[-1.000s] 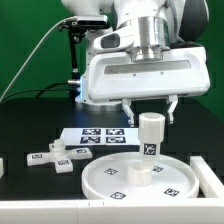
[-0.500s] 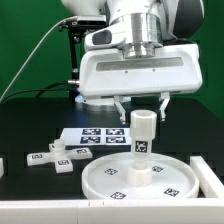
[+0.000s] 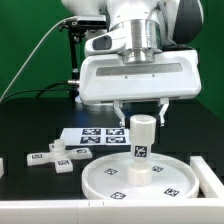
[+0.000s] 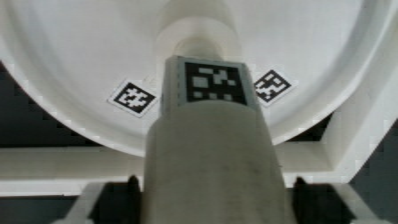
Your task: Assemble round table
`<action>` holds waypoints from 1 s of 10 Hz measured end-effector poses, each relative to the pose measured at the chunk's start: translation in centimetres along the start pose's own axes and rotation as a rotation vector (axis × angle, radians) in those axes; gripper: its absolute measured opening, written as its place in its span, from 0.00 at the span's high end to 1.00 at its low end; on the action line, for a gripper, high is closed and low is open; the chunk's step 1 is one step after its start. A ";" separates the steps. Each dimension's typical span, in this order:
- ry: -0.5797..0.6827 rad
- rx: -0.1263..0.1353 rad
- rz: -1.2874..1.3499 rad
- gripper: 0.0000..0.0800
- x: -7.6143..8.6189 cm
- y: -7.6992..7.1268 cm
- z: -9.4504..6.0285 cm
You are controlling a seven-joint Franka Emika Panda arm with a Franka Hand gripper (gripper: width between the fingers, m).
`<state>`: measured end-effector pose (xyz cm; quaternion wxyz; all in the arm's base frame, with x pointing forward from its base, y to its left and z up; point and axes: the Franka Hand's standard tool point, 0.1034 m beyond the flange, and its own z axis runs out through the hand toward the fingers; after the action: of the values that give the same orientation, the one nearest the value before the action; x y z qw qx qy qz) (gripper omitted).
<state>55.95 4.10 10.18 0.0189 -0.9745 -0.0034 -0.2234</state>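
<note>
The leg (image 3: 144, 143) had come down upright onto the disc's (image 3: 100, 182) centre, seating apparently begun; the pincer's (image 3: 142, 110) grip could not be told.

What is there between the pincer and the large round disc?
The cylinder leg, upright, its lower end at the middle of the disc, its top at the pincer; both views show it.

In the lower centre of the exterior view the leg (image 3: 143, 147) stands upright on the middle of the disc (image 3: 100, 180). The gripper (image 3: 141, 110), clasping its top, closes the way from above. The disc is bare on both sides of the leg. Small white parts (image 3: 60, 160) lie at the lower left on the table (image 3: 30, 125), and its back left is open.
</note>
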 end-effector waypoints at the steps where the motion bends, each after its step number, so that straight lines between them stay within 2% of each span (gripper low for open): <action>1: -0.001 0.000 0.000 0.49 0.0 0.0 0.0; 5: -0.017 -0.003 -0.002 0.49 -1.1 0.0 1.3; 8: 0.014 -0.013 -0.004 0.49 -0.8 0.1 1.4; 10: -0.002 -0.008 -0.003 0.49 -1.0 0.1 1.5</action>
<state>55.69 4.11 8.41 0.0146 -0.9748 -0.0041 -0.2224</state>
